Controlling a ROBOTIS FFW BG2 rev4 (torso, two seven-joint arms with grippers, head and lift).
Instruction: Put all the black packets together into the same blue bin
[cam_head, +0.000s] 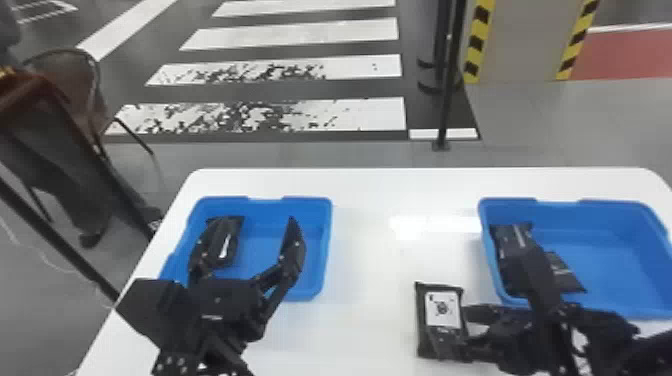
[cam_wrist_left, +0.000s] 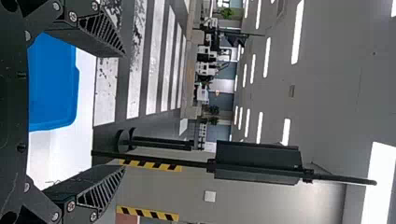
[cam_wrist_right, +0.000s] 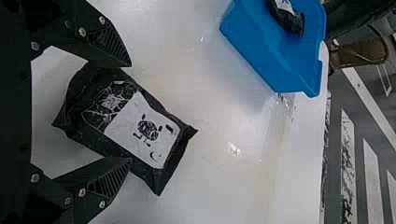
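My left gripper (cam_head: 250, 235) is open above the left blue bin (cam_head: 325, 245), where a black packet (cam_head: 231, 242) lies by the left wall. In the left wrist view the left gripper (cam_wrist_left: 124, 112) has nothing between its fingers. On the table between the bins lies a black packet with a white label (cam_head: 442, 315); my right gripper (cam_head: 467, 327) is at its right side. From the right wrist, the open gripper (cam_wrist_right: 130, 112) has its fingers around the labelled packet (cam_wrist_right: 144, 130). Black packets (cam_head: 515, 235) lie in the right blue bin (cam_head: 610, 250), partly behind my right arm.
The white table (cam_head: 370, 190) runs between and behind the bins. Beyond its back edge stands a thin black pole (cam_head: 450, 80) on the floor. At the far left is a chair (cam_head: 70, 75) with a person's legs near it.
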